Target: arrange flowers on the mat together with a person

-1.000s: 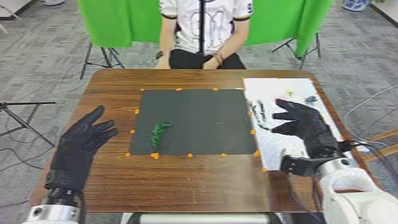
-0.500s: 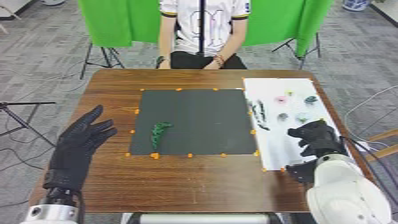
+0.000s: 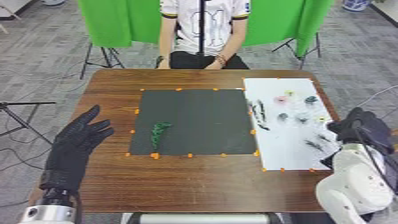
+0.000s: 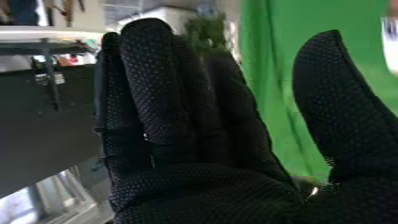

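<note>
2 white arms point(image 3: 354, 183), black textured gloves point(image 3: 75, 141)

From where I stand, the brown wooden bench point(image 3: 209, 185) carries a dark mat point(image 3: 200, 122), and right beside it, towards the robot's right, a longer white mat point(image 3: 280, 142). Little orange marks point(image 3: 155, 156) dot their edges. A curly green sprig point(image 3: 159, 134) lies on the dark mat's left part; small pale and dark flowers point(image 3: 282, 100) and leafy pieces point(image 3: 259, 112) lie scattered across the white one.
</note>
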